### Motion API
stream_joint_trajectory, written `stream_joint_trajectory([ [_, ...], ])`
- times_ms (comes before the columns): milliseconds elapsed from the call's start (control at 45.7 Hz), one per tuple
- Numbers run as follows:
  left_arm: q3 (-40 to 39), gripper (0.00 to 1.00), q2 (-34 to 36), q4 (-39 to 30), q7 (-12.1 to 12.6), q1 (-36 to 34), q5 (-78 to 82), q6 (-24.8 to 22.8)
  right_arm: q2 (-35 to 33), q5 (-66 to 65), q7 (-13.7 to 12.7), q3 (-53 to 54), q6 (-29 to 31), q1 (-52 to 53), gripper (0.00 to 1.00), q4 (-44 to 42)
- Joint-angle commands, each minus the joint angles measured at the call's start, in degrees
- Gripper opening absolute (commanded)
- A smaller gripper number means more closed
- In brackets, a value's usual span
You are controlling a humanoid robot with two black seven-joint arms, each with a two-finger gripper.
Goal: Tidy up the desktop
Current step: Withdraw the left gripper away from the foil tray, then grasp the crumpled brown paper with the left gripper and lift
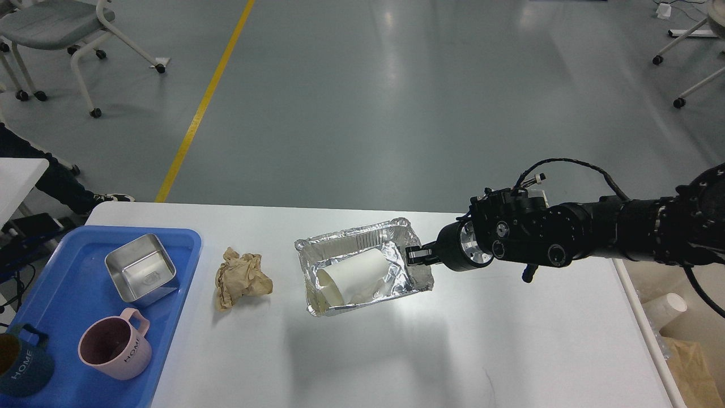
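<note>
The desktop (396, 351) fills the lower part of my head view, white and wide. Above its middle hangs a foil tray (362, 266) with a white paper cup (354, 275) lying on its side inside it. My right gripper (416, 255) reaches in from the right, its fingers closed on the tray's right rim. Just left of the tray lies a crumpled brown paper (242, 277), apart from it. At the left edge a blue tray (181, 243) carries a metal square container (141, 269), a pink mug (116, 345) and a dark blue mug (22, 368). My left arm shows, blurred, at the left edge.
</note>
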Motion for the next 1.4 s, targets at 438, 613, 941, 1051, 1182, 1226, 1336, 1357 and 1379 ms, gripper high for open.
stream_joint_trajectory([
  [438, 4.8, 0.96, -31.3, 23.3, 1.9, 0.6, 4.6, -0.9, 0.2, 0.0, 0.0, 0.0, 0.0, 0.2, 0.00, 0.0],
  [613, 5.1, 0.96, -37.0, 29.2, -2.0, 0.8, 4.6, -1.5, 0.3, 0.0, 0.0, 0.1, 0.0, 0.2, 0.00, 0.0],
  [941, 7.9, 0.96, -45.4, 38.7, -3.1, 2.5, 4.5, -3.6, 0.4, 0.0, 0.0, 0.1, -0.1, 0.0, 0.00, -0.1],
  [1051, 8.0, 0.96, -47.4, 41.0, -3.1, 3.1, 4.5, -4.1, 0.4, 0.0, 0.0, 0.1, -0.2, -0.2, 0.00, -0.1],
  [1182, 8.0, 0.96, -48.8, 42.7, -3.0, 3.8, 4.6, -4.8, 0.4, 0.0, 0.0, 0.1, -0.2, -0.2, 0.00, -0.1],
  [1226, 8.1, 0.96, -49.4, 43.3, -3.0, 3.9, 4.6, -5.1, 0.4, 0.0, 0.0, 0.1, -0.2, -0.1, 0.00, -0.1],
  [1336, 8.1, 0.96, -51.0, 45.2, -2.7, 3.9, 4.6, -6.1, 0.4, 0.0, 0.0, 0.1, -0.2, -0.1, 0.00, -0.1],
  [1357, 8.1, 0.96, -51.5, 45.6, -2.7, 3.9, 4.6, -6.4, 0.4, 0.1, 0.0, 0.1, -0.2, -0.1, 0.00, -0.1],
  [1379, 8.1, 0.96, -51.7, 46.1, -2.7, 3.9, 4.6, -6.6, 0.4, 0.1, 0.0, 0.1, -0.2, -0.1, 0.00, -0.1],
])
